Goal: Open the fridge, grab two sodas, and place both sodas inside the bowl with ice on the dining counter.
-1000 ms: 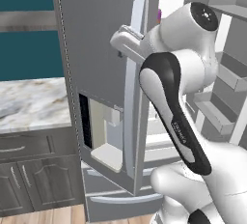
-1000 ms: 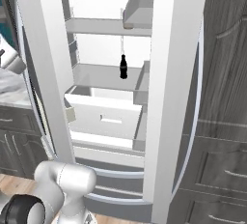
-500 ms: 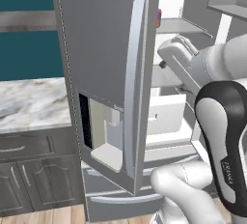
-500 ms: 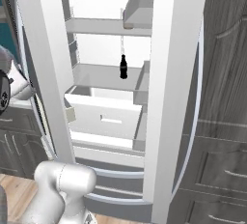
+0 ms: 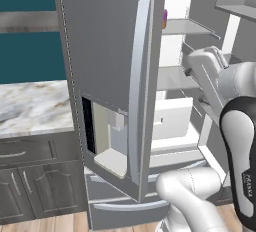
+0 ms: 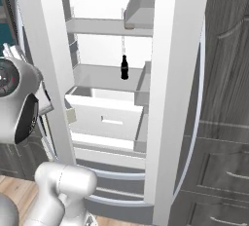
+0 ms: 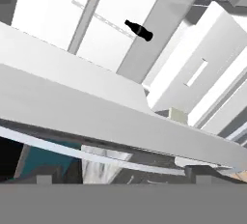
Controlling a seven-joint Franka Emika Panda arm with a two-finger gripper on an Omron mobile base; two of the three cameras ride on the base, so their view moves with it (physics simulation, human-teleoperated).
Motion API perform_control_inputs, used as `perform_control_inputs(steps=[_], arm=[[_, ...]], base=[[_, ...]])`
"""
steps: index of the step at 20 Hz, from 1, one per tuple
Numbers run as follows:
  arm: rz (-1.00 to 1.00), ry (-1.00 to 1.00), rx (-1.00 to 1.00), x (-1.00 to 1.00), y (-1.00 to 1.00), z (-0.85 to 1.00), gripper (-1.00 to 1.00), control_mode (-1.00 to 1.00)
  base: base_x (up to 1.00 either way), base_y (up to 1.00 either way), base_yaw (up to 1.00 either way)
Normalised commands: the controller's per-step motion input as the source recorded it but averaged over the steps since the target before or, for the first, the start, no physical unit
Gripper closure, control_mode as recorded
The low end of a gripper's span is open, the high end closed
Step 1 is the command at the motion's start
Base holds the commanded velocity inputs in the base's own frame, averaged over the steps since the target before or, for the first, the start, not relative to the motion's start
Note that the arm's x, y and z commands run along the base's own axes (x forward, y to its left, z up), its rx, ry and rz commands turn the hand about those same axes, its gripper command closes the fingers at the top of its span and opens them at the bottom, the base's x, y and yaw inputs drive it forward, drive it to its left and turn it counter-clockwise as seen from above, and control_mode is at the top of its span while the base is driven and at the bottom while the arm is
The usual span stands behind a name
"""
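1. Marble counter (image 5: pixel 30 108) far left in left base view, over dark cabinets (image 5: pixel 30 181); teal wall (image 5: pixel 27 51) above.
2. Fridge (image 5: pixel 107 51) next rightward: left door swung open, long vertical handle (image 5: pixel 136 91) and water dispenser (image 5: pixel 107 136) facing the camera.
3. White interior beyond the door edge; grey shelves, pale drawer (image 6: pixel 104 122) pulled partly out below the middle shelf.
4. Purple can (image 5: pixel 165 18) peeking past the door edge on an upper shelf; in hand view, near the top left, tilted with the camera's roll.
5. Dark bottle (image 6: pixel 124 67) upright on the middle shelf (image 6: pixel 104 78) toward the back, well apart from the can, one shelf lower.
6. Gripper (image 5: pixel 202 76) at the door opening, level with the middle shelf, short of both sodas; touching neither.
7. Fingers (image 7: pixel 43 179) at far corners of hand view: spread wide, nothing between.
8. Right door (image 6: pixel 170 93) also open, edge-on in right base view; dark cabinetry (image 6: pixel 223 122) at far right.
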Motion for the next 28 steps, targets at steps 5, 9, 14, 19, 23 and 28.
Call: perform_control_inputs(steps=[5,9,14,19,23,28], arm=[[-0.02,0.05,0.16,0.56,-0.2,-0.1,-1.0,-1.0],[0.0,0.08,0.17,0.66,-0.16,-0.11,-1.0,-1.0],[0.01,0.04,0.19,0.57,-0.01,-0.15,-1.0,-1.0],[0.06,0.01,0.16,0.56,0.1,-0.21,-1.0,-1.0],[0.09,0.0,0.12,0.52,0.24,-0.17,-1.0,-1.0],[0.11,0.0,0.04,0.4,0.42,-0.09,-1.0,-1.0]], base=[[0.0,0.0,0.0],[0.0,0.0,0.0],[0.0,0.0,0.0],[0.0,0.0,0.0],[0.0,0.0,0.0],[0.0,0.0,0.0]])
